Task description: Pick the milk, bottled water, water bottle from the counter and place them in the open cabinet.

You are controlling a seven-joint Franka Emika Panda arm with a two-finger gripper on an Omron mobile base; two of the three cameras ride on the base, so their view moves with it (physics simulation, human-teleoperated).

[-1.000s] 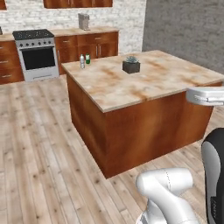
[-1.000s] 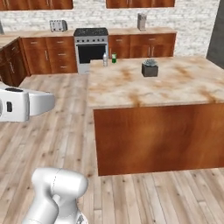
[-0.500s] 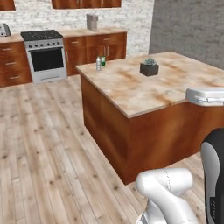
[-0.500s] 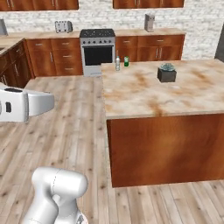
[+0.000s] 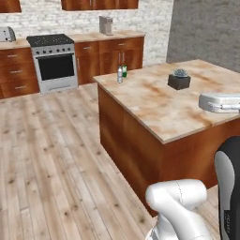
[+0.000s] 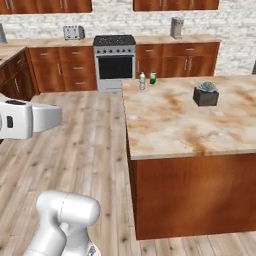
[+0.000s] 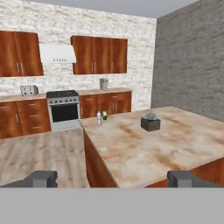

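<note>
Rolling leftward, the base has swung its views; bottled water [image 6: 142, 80] and milk [image 6: 153, 78] stand untouched at the desk's [image 6: 165, 130] eleven o'clock corner, far ahead. Pincer [image 7: 112, 178] gapes empty.

Beige marble worktop [image 5: 159, 108], rust-veined. At its far corner stand a clear bottled water [image 5: 120, 74] and green milk [image 5: 124, 71], upright, just beside each other.
</note>
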